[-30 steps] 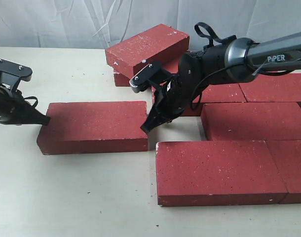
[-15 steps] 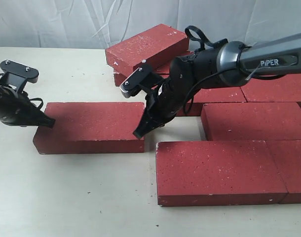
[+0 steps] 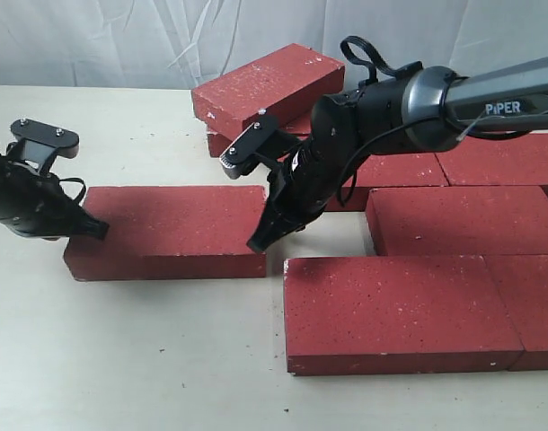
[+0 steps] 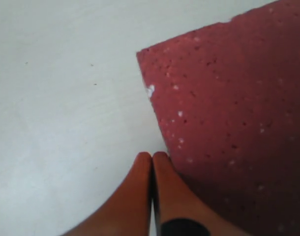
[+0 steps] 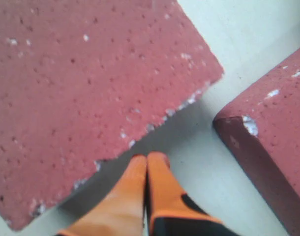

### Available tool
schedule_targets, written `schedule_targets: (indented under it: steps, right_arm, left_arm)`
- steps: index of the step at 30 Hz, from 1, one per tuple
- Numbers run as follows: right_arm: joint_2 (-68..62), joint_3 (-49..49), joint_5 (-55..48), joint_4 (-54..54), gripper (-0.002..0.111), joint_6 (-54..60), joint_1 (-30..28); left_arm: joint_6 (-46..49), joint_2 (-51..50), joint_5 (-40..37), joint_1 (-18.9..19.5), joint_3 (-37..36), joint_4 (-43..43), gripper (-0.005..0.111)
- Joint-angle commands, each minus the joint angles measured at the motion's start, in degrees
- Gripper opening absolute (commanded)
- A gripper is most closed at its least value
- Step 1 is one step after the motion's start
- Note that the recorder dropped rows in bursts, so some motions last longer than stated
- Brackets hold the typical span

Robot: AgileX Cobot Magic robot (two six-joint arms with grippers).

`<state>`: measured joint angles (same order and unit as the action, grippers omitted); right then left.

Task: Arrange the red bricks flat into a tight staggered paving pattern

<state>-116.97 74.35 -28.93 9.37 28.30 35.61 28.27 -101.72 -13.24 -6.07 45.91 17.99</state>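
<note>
Red bricks [image 3: 391, 310]: dark, white-flecked pavers, chipped at the corners. Judged heavy, rigid, rough-faced and too broad to pinch. One loose brick [image 3: 166, 229] lay flat on the bench [image 3: 121, 359], between the two grippers. Left gripper [image 3: 96, 230]: clenched on nothing, tip against the brick's end near a corner. Right gripper [image 3: 259, 242]: likewise clenched and empty, tip just beside the opposite end. Laid rows [image 3: 463, 220] sat beyond the right gripper. Handling advised: push low on the end faces, near mid-width, lest it slew.
</note>
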Motion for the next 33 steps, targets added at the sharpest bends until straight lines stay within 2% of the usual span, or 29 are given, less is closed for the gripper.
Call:
schedule_targets:
  steps: [1, 10, 33]
  right_arm:
    - [-1.13, 0.25, 2.03, -0.1, -0.001, 0.29, -0.14]
    - [1.5, 0.25, -4.27, -1.39, -0.001, 0.41, -0.14]
    - [1.41, 0.25, -5.15, -6.51, -0.001, 0.1, -0.23]
  left_arm:
    - [1.12, -0.05, 0.32, -2.53, 0.17, 1.11, 0.0]
    - [1.34, -0.05, -0.02, -2.76, 0.26, 1.11, 0.0]
    - [2.43, -0.05, -3.7, -2.87, 0.26, 1.99, 0.0]
